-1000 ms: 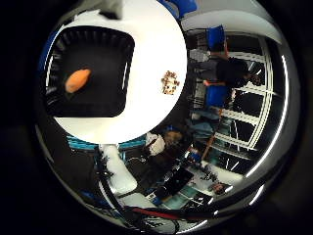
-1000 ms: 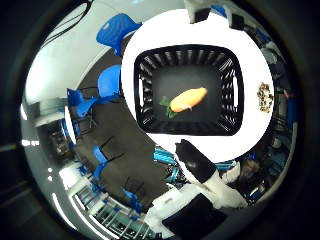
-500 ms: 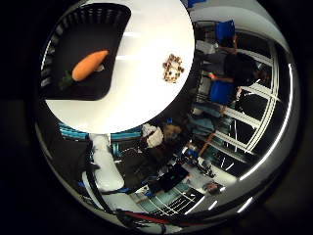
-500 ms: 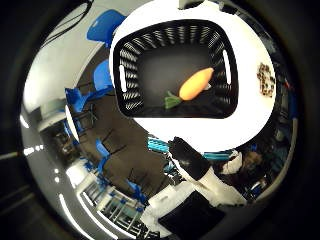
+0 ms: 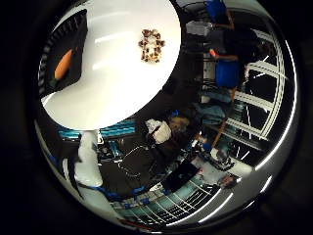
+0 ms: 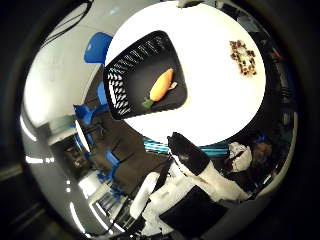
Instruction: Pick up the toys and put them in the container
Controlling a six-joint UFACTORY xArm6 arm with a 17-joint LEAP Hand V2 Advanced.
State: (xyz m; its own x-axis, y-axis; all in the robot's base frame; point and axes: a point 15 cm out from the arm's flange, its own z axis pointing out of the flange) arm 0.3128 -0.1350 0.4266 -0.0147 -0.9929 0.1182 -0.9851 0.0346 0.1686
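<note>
Hand (image 6: pixel 200 172): only a black-tipped white part shows, reaching in at the edge of the thumb-side view; whether its fingers are spread or curled cannot be told, and nothing is seen held in it. Arm (image 5: pixel 88 161): a white segment, seen in the little-finger-side view, standing just off the table's edge. Table (image 6: pixel 210 90): round, white top, well below the palm, with both task items resting on it. Basket (image 6: pixel 125 75): black, slatted walls, set near one edge of the table, upright and open. Carrot (image 6: pixel 162 85): orange toy with a green stub at one end, lying on its side on the basket's floor, roughly in the middle, clear of the walls. Brown toy (image 6: pixel 243 57): small, mottled brown and pale, lying flat on the bare tabletop, well apart from the basket, toward the opposite side of the table; its exact kind is too small to tell. Chairs (image 6: pixel 97 47): blue, standing on the floor beyond the table, nearest the basket's side.
</note>
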